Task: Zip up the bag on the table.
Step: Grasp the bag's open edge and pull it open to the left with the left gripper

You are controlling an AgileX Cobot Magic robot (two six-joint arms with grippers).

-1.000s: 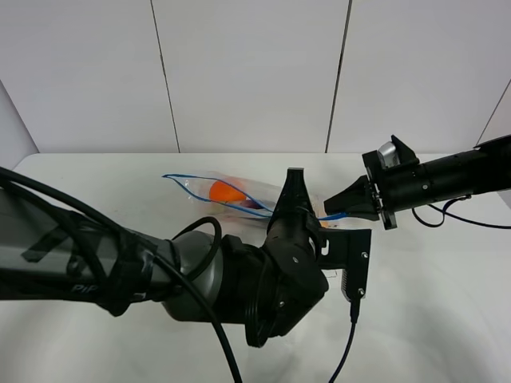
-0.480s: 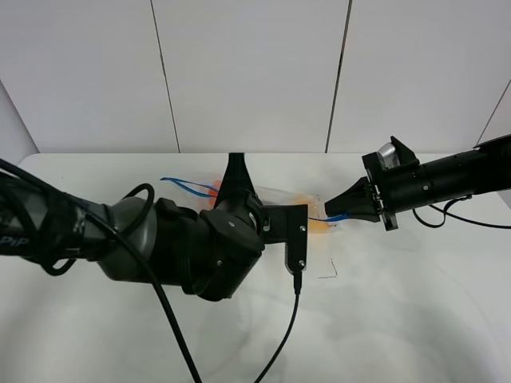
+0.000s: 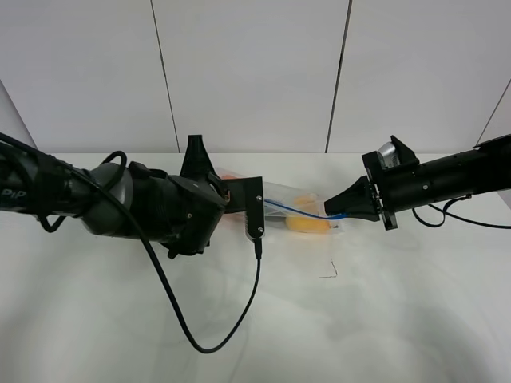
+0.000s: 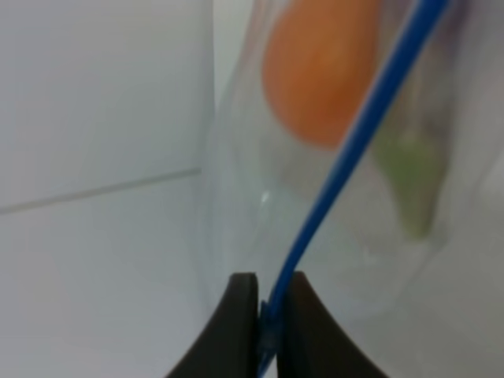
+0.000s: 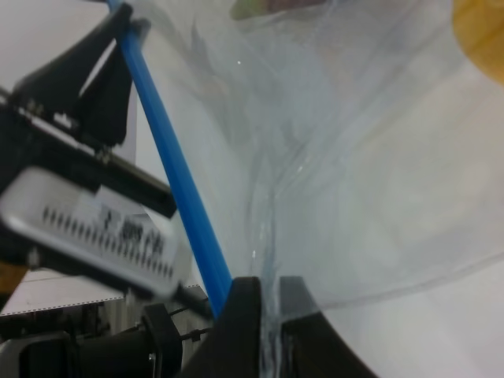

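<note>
**On the white table (image 3: 383, 319), the bag (image 3: 281, 196) is pinched at both ends**

High view: pale wall panels behind, and the bag sits mid-table between the two arms. The right gripper (image 3: 332, 211) nips its right end.

Left wrist view: the left gripper (image 4: 272, 315) is clamped tight on the blue zipper strip (image 4: 346, 150), with an orange fruit (image 4: 323, 71) showing through the plastic.

Right wrist view: the jaws are closed on the bag's edge, right beside the strip.

1. Plain white panelled wall (image 3: 247, 72) with thin dark vertical seams; stands behind the far edge of the surface (image 3: 415, 319).
2. Small thin dark bent scrap (image 3: 329, 276), material unclear; lies near mid-surface, slightly toward the right edge.
</note>
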